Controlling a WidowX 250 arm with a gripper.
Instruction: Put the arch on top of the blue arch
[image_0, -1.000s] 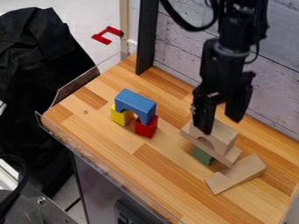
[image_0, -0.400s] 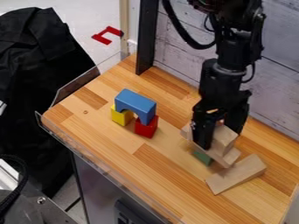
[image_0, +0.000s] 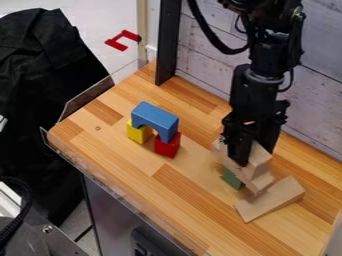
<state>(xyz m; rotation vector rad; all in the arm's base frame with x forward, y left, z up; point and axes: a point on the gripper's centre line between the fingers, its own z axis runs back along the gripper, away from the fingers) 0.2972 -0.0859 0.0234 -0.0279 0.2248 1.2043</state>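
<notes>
Tabletop: light and honey-brown wood strips in a butcher-block pattern, smooth, with a small round mark near the left corner; clear edging at the left.

Room: wall of pale grey, grained boards; upright black post; pale floor with an angular red piece; creased black cloth left of the tabletop.

Blue arch: smooth, solid-coloured, bridging two supports, a yellow block and a red block.

Wooden arch: plain, pale, straight-edged, partly hidden by the pincer; located right of the blue arch and well apart from it, above a slanting wooden plank. Green block: small, flat-faced, under the plank.

Loose wooden piece: pale, long, angular, lying beside the plank on the tabletop.

Pincer: black, pointing down, closed to the wooden arch's width, gripping it between its two fingers.
</notes>
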